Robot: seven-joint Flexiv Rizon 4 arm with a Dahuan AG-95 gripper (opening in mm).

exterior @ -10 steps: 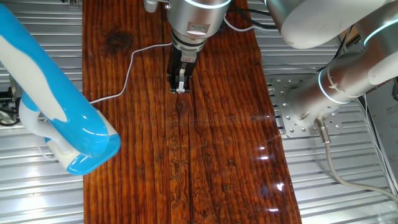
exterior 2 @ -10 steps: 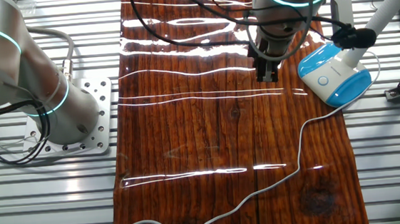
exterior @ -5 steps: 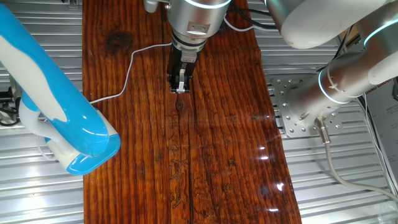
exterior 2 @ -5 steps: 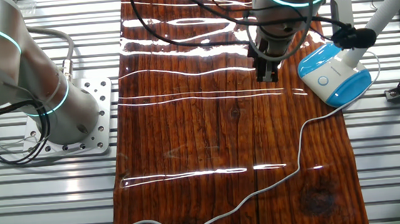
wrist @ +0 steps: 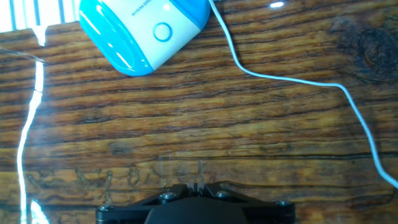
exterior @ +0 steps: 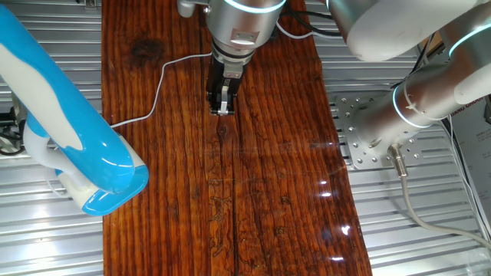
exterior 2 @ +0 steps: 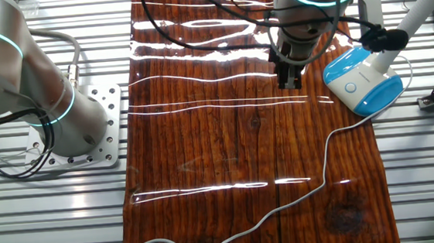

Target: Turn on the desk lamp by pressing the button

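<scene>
the gripper (exterior: pixel 221 109) hangs over the middle of the dark wooden table (exterior: pixel 268 192), pointing straight down, its tips well above the planks. in the hand view the 2 fingertips meet at the bottom edge of the frame with no gap between them, so the fingers are pressed together and hold nothing.

the desk lamp (exterior 2: pixel 363 83) stands at the table's edge, apart from the gripper: at 3 o'clock from it in the other fixed view, and at 11 o'clock in the hand view. its rounded blue and white base (wrist: pixel 144 31) carries a round button (wrist: pixel 162 31) on the white part. in one fixed view the lamp's long blue and white body (exterior: pixel 57 107) slants across the left side of the frame, at 8 o'clock from the gripper.

a thin white cord (wrist: pixel 298 78) runs from the base across the wood toward 4 o'clock in the hand view. no part of the gripper touches the lamp.
</scene>
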